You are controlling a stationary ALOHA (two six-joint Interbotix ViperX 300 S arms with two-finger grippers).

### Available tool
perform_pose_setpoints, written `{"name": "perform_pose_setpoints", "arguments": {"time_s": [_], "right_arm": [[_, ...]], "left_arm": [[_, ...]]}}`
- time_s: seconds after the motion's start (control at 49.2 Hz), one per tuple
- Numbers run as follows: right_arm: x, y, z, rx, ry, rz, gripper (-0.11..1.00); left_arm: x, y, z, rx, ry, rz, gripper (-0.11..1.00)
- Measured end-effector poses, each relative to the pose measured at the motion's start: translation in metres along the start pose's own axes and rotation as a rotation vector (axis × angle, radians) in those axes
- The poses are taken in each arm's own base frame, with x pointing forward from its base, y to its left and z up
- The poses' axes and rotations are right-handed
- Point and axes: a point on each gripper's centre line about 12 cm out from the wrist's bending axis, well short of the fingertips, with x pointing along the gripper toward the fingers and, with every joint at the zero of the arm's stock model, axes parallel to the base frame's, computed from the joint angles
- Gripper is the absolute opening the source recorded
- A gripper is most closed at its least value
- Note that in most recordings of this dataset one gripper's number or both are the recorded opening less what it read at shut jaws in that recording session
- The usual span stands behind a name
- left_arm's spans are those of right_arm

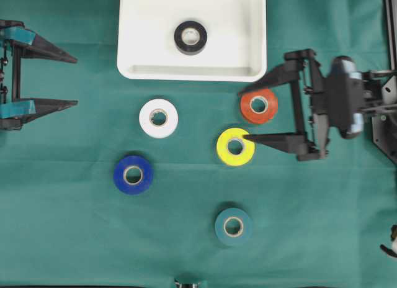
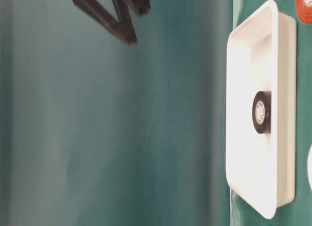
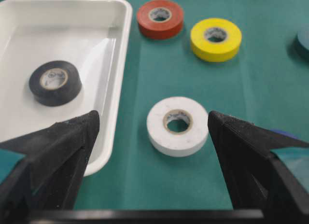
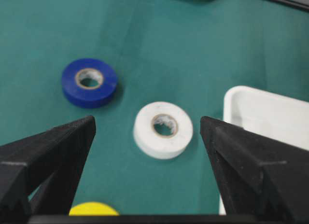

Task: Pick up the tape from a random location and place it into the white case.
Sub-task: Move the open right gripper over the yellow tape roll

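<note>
The white case lies at the table's far middle with a black tape roll in it. On the green cloth lie white tape, orange tape, yellow tape, blue tape and teal tape. My right gripper is open and raised, its fingers spanning the orange roll from above, one tip over the yellow roll's edge. Its wrist view has the white tape ahead between the open fingers. My left gripper stands open at the left edge, holding nothing.
In the left wrist view the case rim and black roll are ahead on the left, the white roll straight ahead. Dark gripper fingers hang well above the cloth in the table-level view. Arm hardware fills the right side.
</note>
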Motion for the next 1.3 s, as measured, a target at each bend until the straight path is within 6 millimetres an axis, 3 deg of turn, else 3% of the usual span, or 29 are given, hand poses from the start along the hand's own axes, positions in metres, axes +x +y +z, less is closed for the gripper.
{"name": "perform_pose_setpoints", "arguments": {"time_s": [0.203,0.935,1.301], "right_arm": [[0.011,-0.007,0.002,0.006,0.014,-0.02,0.91],[0.011,-0.008,-0.002,0.024,0.071,-0.024,0.91],[0.014,-0.009,0.001,0.103,0.243,-0.034,0.91]], "left_arm": [[0.0,0.0,0.0,-0.003,0.003,0.0,0.97],[0.0,0.0,-0.001,-0.003,0.006,0.0,0.97],[0.001,0.0,-0.001,-0.002,0.009,-0.001,0.97]]}}
